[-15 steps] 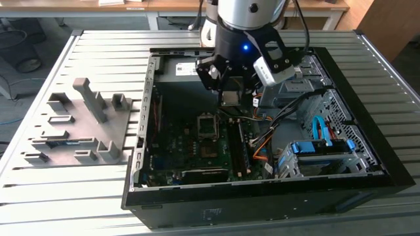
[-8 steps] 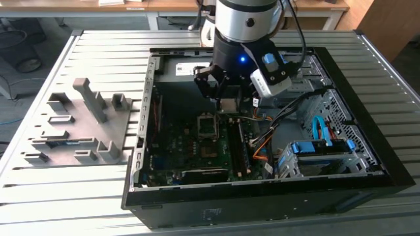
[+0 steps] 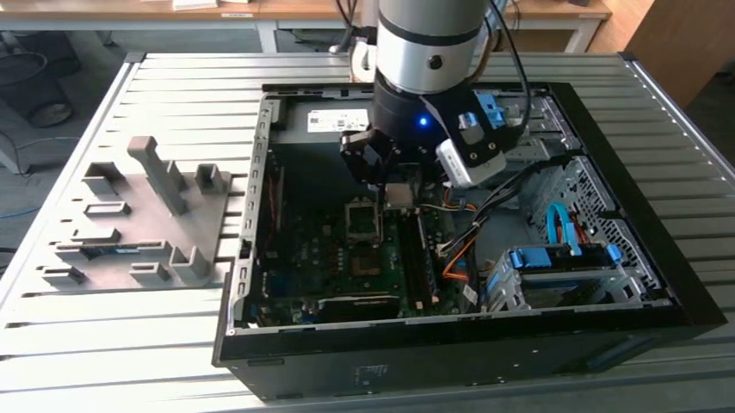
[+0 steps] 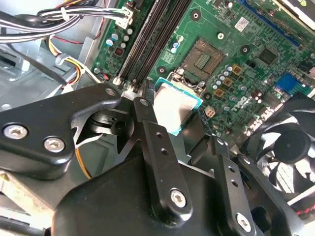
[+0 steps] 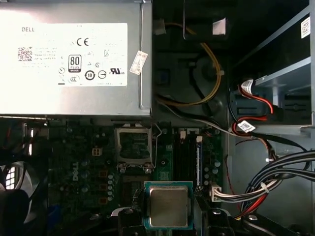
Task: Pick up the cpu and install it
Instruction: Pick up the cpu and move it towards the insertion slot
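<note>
The gripper [image 5: 168,219] is closed on two edges of the cpu [image 5: 168,204], holding it flat, probably for seating in the socket [image 5: 134,145] nearby.

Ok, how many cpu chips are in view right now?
1. The cpu is gripped by the end effector, held above the motherboard near the empty socket. The arm may hide others.

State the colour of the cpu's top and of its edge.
Silvery-grey metal top with a green edge; the cpu shows best in the first wrist view.
</note>
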`<state>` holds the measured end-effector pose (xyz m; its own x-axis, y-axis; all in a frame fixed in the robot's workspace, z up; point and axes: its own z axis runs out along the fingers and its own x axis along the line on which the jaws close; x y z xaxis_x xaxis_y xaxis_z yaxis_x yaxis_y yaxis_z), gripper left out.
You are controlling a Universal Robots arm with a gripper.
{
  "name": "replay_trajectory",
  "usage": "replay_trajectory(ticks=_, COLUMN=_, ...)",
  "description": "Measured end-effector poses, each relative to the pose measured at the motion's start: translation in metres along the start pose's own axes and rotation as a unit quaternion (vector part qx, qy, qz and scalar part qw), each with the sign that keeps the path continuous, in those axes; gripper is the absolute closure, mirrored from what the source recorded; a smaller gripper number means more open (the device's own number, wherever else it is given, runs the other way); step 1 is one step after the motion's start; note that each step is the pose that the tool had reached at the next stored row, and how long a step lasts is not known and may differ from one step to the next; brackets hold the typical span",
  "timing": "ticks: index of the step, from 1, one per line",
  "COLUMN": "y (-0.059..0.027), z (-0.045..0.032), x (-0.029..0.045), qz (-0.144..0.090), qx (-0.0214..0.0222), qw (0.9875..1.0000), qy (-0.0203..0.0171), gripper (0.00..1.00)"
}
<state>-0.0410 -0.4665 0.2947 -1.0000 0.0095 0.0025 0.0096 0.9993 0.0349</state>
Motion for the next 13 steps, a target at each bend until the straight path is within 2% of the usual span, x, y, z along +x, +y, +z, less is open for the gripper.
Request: replay_trajectory(ticks=13, y=-0.0048, z=0.0233, x=-0.0001, qz=0.000, qx=0.0000, qw=1.0000, qy=0.0000, gripper=0.53)
